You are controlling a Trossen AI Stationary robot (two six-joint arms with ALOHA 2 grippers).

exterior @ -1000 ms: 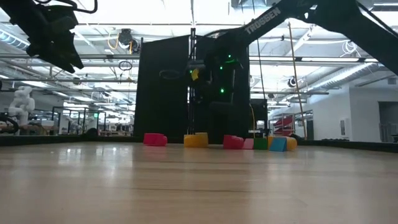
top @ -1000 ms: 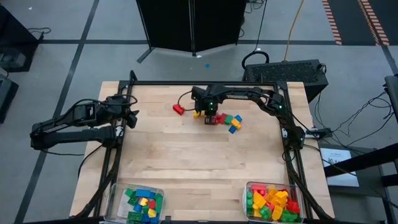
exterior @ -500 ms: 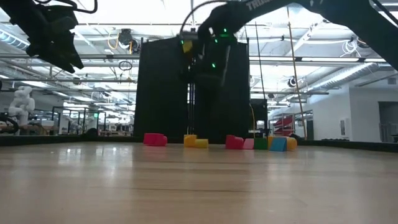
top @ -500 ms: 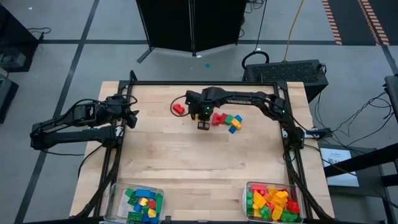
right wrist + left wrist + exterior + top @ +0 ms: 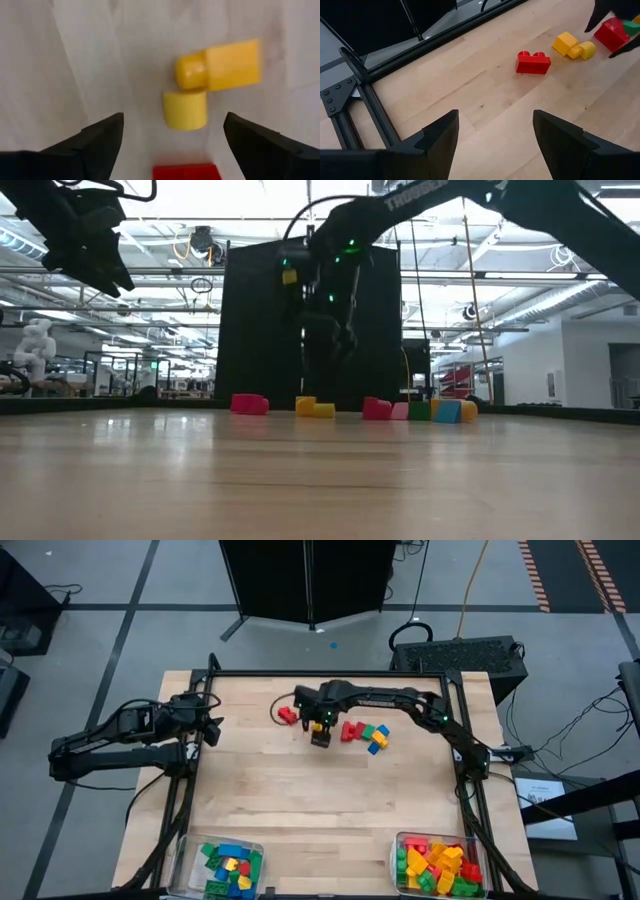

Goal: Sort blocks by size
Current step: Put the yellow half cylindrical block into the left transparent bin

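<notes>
Pale wooden bench (image 5: 300,800): two small yellow studded plastic bricks (image 5: 212,85) lie below the right gripper (image 5: 170,145), fingers spread wide, empty (light, rigid; best gripped across flat sides).

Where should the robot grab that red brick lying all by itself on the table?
Grab the lone red brick across its two long flat sides, coming straight down from above. It lies apart from the yellow blocks, so open fingers should fit on both sides. The right gripper hovers open nearest it.
</notes>
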